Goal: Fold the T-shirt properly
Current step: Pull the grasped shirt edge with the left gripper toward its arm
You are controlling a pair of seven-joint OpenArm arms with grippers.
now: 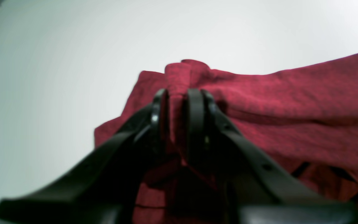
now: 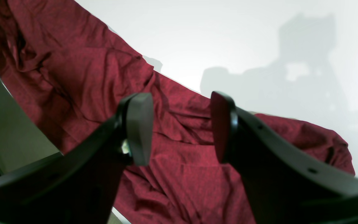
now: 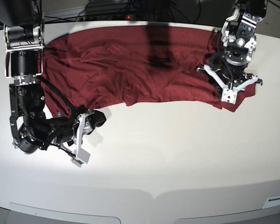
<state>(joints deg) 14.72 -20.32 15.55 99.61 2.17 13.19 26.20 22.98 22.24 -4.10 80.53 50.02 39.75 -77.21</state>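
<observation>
The dark red T-shirt (image 3: 130,60) lies spread and wrinkled across the far half of the white table (image 3: 177,154). My left gripper (image 3: 229,100) is at the shirt's right end. In the left wrist view, this gripper (image 1: 176,101) is shut on a raised fold of the fabric (image 1: 291,102). My right gripper (image 3: 99,117) is open by the shirt's near left hem. In the right wrist view, its two fingers stand apart with nothing between them (image 2: 180,127), above the wrinkled cloth (image 2: 89,77).
Cables and a power strip with a red light (image 3: 128,17) lie along the table's back edge. The table's near half (image 3: 186,177) is bare white. Shadows of the arm fall on the table (image 2: 291,77).
</observation>
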